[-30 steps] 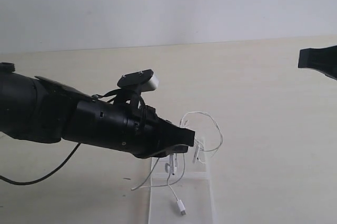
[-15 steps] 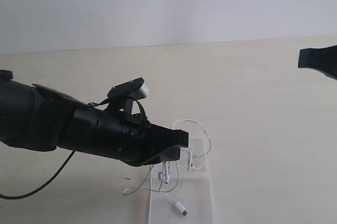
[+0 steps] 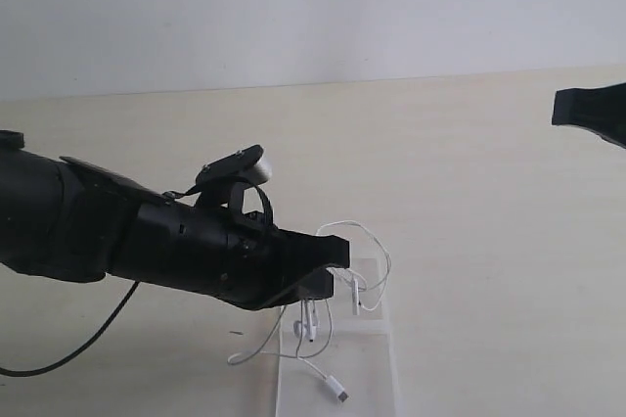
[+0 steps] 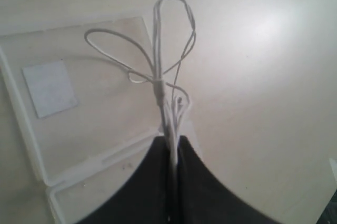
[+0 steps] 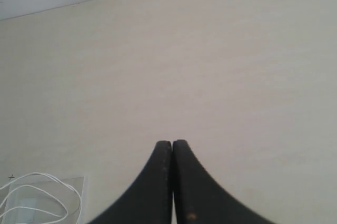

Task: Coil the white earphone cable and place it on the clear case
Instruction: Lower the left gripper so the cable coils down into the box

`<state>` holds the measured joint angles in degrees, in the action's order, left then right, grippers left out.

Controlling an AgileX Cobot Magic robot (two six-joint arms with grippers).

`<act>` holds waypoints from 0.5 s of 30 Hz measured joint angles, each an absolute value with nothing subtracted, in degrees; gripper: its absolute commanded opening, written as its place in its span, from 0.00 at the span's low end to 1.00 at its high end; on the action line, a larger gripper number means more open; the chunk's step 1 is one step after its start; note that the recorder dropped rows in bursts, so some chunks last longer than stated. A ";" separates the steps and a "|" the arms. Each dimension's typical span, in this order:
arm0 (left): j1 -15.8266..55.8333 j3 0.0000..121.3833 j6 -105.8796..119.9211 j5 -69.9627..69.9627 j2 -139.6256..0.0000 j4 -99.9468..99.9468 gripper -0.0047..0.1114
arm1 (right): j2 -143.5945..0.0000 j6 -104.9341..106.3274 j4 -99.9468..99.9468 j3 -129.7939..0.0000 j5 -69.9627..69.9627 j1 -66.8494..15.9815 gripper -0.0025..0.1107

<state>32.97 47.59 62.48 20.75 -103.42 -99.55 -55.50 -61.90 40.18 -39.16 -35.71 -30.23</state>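
Observation:
My left gripper (image 4: 172,139) is shut on a bundle of the white earphone cable (image 4: 164,84), whose loops fan out beyond the fingertips over the clear case (image 4: 21,129). From outside, the left gripper (image 3: 337,258) hangs just above the clear case (image 3: 377,358). The cable (image 3: 367,251) loops to its right, while an earbud and the plug end (image 3: 338,393) dangle onto the case. My right gripper (image 5: 172,144) is shut and empty, high at the right edge (image 3: 559,109), far from the case.
A white square sticker (image 4: 49,87) lies inside the case. A thick black robot cable (image 3: 93,334) trails from the left arm across the pale table (image 3: 489,241). A corner of the case with cable loops (image 5: 47,192) shows in the right wrist view.
The left gripper has come down and slightly left with the cable, bringing the loops lower over the case; most of this happened early. The right gripper has stayed still.

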 measured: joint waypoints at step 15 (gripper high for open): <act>35.21 49.89 57.76 21.30 -106.36 -99.55 0.04 | -55.50 -61.90 40.18 -39.16 -35.60 -30.23 0.02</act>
<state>35.21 49.89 57.76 21.30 -106.36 -99.55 -55.50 -61.90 40.18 -39.16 -35.60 -30.23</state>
